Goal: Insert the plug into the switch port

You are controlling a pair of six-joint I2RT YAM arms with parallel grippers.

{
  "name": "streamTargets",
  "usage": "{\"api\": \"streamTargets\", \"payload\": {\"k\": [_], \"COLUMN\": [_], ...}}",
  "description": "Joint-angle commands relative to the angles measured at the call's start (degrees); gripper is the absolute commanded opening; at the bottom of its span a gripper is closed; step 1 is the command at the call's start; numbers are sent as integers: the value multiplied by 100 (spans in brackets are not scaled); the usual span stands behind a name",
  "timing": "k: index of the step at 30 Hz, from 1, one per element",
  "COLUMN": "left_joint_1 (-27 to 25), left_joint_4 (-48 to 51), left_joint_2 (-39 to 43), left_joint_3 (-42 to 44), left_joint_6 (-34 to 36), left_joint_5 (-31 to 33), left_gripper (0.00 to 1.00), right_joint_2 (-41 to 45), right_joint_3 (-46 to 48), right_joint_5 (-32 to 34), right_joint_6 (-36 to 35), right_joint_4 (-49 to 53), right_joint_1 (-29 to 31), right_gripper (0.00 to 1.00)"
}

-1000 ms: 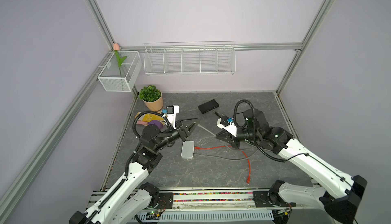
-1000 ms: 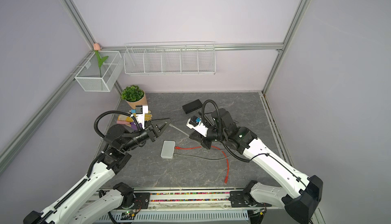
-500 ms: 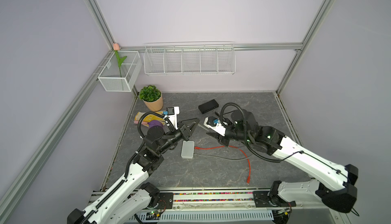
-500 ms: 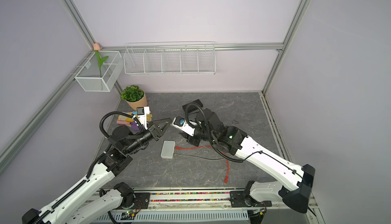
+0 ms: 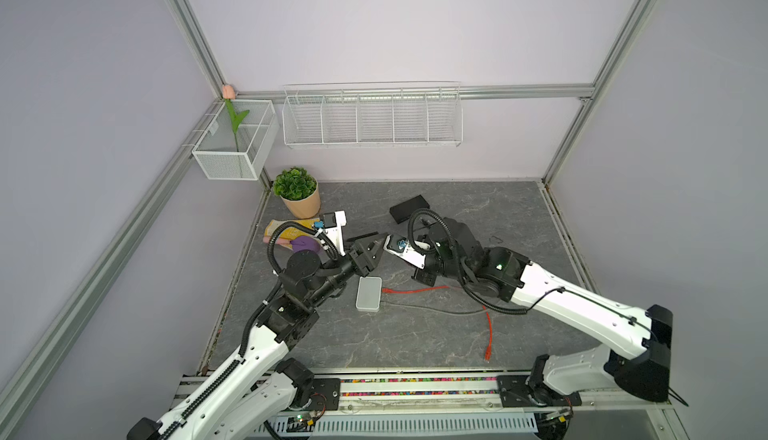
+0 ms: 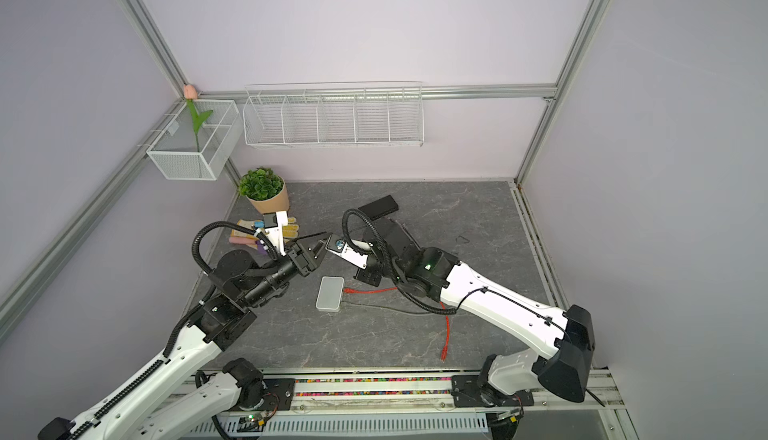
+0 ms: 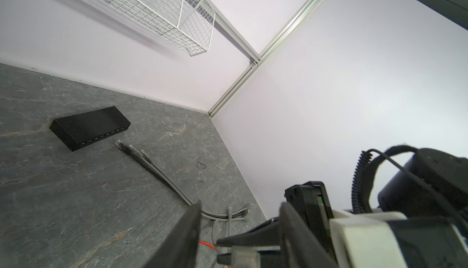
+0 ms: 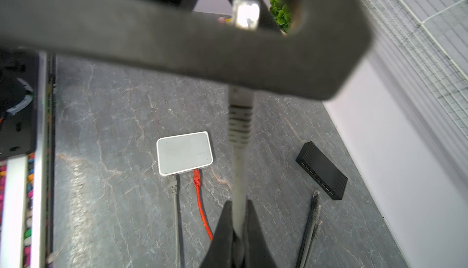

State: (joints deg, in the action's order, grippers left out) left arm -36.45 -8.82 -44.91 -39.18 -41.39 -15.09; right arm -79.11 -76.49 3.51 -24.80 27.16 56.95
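Right gripper (image 8: 238,209), reaching high toward the middle, is clamping the grey cable (image 8: 239,173) behind its ribbed boot; the clear boxy plug (image 8: 246,13) is sticking out between the spread matte fingers of the left gripper (image 7: 239,206), well apart from the white rounded switch (image 8: 184,156) lying on the grey marbled table (image 8: 106,117).

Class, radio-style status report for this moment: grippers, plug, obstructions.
Right gripper shut on grey cable. Left gripper open, fingers either side of plug. Plug aloft, unplugged. Red cable at white switch.
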Motion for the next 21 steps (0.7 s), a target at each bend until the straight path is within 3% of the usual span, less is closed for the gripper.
{"api": "streamTargets", "payload": {"k": [1,4,9,15,21], "left_joint_1": [-29,-29,-29,-29,-29], "left_joint_4": [-90,133,489,521,478], "left_joint_2": [475,877,1212,1179,1012], "left_joint_3": [99,105,140,105,103], "left_joint_6": [365,645,799,821,849], "left_joint_5": [-428,-469,-505,-669,-819], "left_gripper": [79,79,78,75,65], "right_joint_2": [-44,-375,-899,-1611,-1832], "right_joint_3": [-649,-1262,-1974,-2794,-3012], "right_joint_5": [-1323,-2711,-4204,-4778,-4919], "right_joint_6": [-293,-527,-1070,-1572,-1685], "right_joint_4": [1093,2116,3256,4374,4649], "right_joint_1": [-444,-991,-1465,-1465,-1460], "right_gripper": [7,7,6,6,6]}}
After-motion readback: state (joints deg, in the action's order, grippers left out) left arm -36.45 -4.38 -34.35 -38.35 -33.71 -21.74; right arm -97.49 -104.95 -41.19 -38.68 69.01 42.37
